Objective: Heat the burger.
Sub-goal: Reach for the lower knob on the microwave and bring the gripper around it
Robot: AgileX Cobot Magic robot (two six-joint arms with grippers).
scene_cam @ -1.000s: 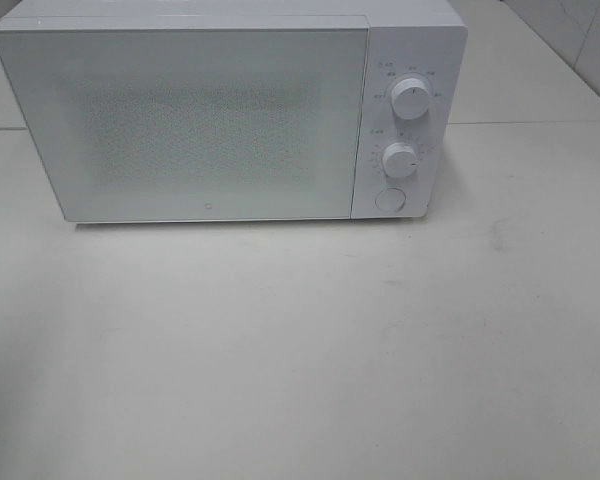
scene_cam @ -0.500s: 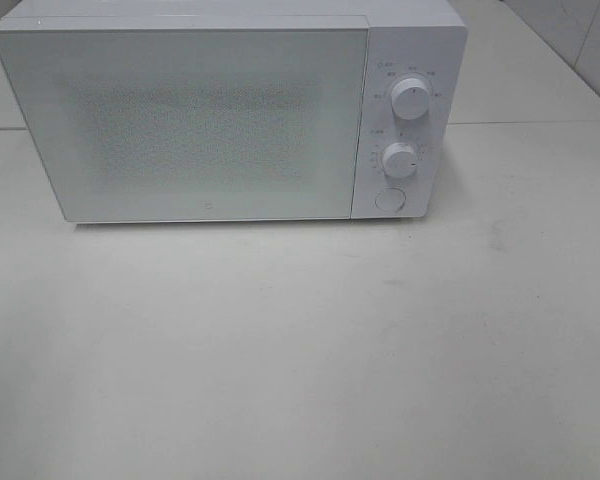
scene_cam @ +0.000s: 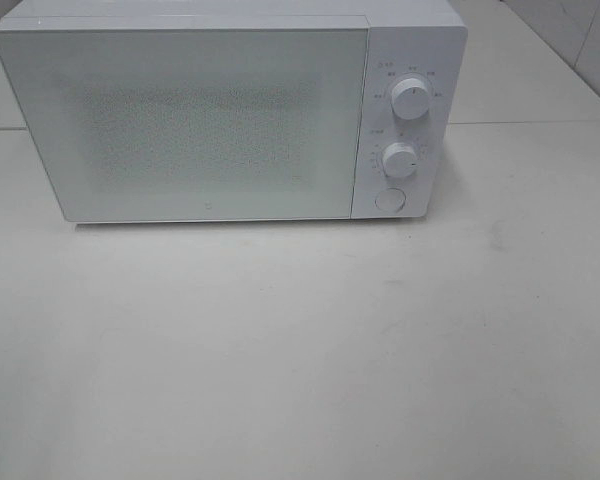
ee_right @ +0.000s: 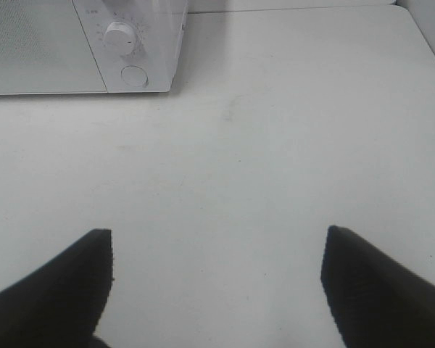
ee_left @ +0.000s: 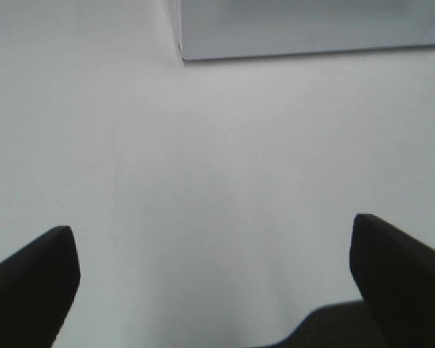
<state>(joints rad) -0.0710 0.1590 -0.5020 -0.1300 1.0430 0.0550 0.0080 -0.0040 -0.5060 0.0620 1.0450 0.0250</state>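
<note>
The microwave point(scene_cam: 230, 110) stands at the far side of the white table point(scene_cam: 300, 350) with its door point(scene_cam: 190, 120) fully shut. The speckled door panel is opaque, so the contents of the cavity cannot be determined. The burger does not show in any view, and its location cannot be told. On the control panel to the right of the door, the upper dial point(scene_cam: 410, 100), lower dial point(scene_cam: 400, 160) and round button point(scene_cam: 389, 199) are stacked vertically. The left gripper point(ee_left: 210, 232) has its jaws spread wide, with only bare table between the dark fingers point(ee_left: 29, 283); it holds and touches nothing. The right gripper point(ee_right: 217, 238) is likewise spread wide over bare table, facing the control panel from well apart, and grips nothing.
</note>
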